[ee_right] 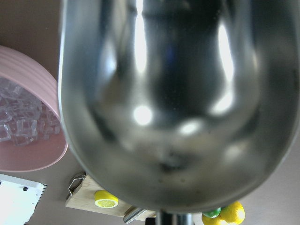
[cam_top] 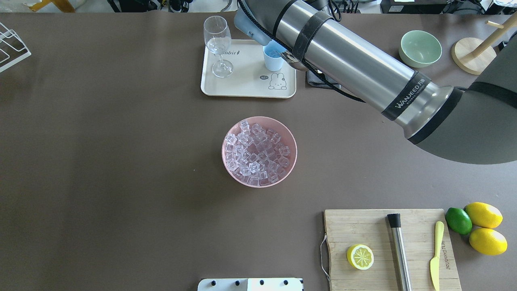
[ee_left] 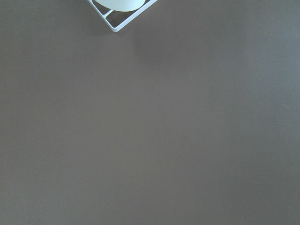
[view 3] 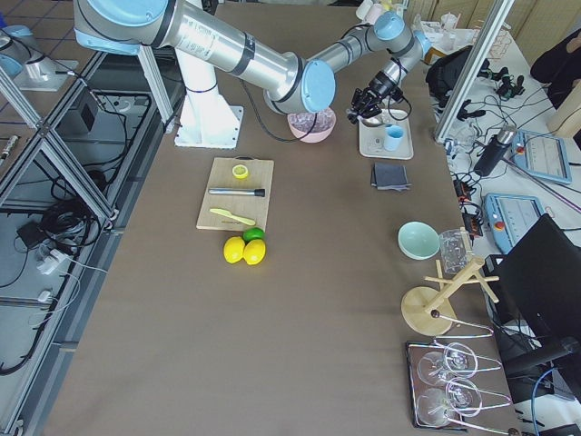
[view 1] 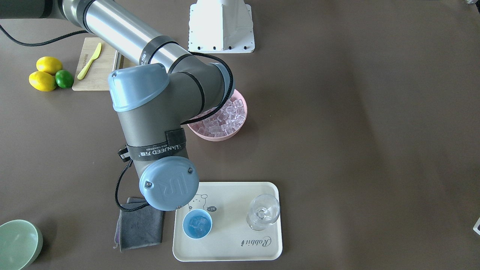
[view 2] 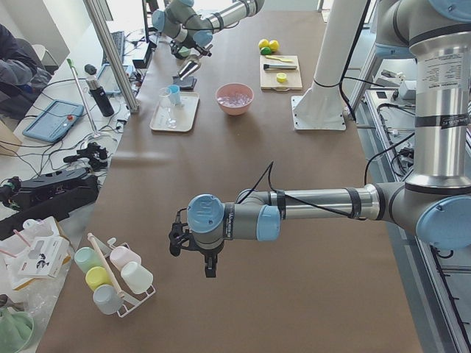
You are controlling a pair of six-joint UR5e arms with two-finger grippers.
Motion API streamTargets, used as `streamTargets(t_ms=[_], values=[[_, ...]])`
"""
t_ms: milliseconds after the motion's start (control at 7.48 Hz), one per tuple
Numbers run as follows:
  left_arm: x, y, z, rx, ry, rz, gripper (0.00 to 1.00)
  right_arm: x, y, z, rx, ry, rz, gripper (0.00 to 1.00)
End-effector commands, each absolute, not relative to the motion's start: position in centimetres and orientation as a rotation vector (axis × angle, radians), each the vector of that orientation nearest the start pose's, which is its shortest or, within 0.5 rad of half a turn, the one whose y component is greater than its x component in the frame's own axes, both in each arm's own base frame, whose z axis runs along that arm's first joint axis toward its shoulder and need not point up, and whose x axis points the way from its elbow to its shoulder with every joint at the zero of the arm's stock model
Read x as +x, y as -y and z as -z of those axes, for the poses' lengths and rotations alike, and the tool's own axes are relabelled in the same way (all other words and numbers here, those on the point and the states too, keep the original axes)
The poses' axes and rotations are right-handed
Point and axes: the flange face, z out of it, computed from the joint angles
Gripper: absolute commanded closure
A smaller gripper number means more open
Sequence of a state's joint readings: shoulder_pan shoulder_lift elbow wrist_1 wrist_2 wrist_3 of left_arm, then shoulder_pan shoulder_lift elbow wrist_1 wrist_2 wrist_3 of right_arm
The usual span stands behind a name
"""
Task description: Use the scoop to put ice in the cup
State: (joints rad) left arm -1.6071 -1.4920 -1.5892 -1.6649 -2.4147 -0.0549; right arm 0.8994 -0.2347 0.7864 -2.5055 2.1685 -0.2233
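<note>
The light-blue cup [view 1: 185, 226] stands on a cream tray [view 1: 225, 251] and has a few ice cubes [view 1: 197, 222] in it. Most of the ice [cam_top: 256, 153] lies in a pink bowl [cam_top: 291, 139] at the table's middle. The silver scoop [ee_right: 159, 103] fills the right wrist view, trough empty, and hangs just beside and above the cup [cam_top: 272, 62]. My right gripper [view 3: 370, 102] holds the scoop; its fingers are hidden by the arm. My left gripper [view 2: 210, 266] hangs over bare table far from the tray. I cannot tell whether it is open or shut.
A clear wine glass [cam_top: 218, 44] stands on the tray beside the cup. A grey cloth [view 1: 140, 225] lies next to the tray. A pale green bowl [cam_top: 420, 48], a cutting board [cam_top: 363, 226] with a steel cylinder [cam_top: 399, 252], and lemons [cam_top: 484, 226] lie on my right side.
</note>
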Motion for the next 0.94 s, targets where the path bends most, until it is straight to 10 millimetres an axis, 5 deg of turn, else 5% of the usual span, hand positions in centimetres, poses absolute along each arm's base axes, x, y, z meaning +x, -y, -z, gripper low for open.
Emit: streamTargets(t_ms=[0,134,267,401,668,802], values=[[-7.6,45.7,-67.6,0.019,-0.844,0.073,0.02,-40.4,68.6,-17.2,-0.429,0.521,0.703,1.0],[-7.6,45.7,-67.8,0.015,-0.844,0.076,0.02,-36.6,69.3,-17.8,-0.393,0.528,0.623,1.0],[-7.4,45.6,-68.3,0.005,-0.844,0.077,0.02,-33.9,67.8,-19.6,-0.355,0.539,0.59,1.0],[-7.4,45.6,-68.4,0.004,-0.844,0.078,0.02,-30.1,63.8,-22.4,-0.322,0.546,0.563,1.0],[-7.4,45.6,-68.4,0.003,-0.846,0.076,0.02,-19.1,56.2,-30.6,-0.247,0.572,0.486,1.0],[-7.4,45.6,-68.5,0.002,-0.844,0.076,0.02,-14.8,54.6,-33.7,-0.251,0.579,0.423,1.0]])
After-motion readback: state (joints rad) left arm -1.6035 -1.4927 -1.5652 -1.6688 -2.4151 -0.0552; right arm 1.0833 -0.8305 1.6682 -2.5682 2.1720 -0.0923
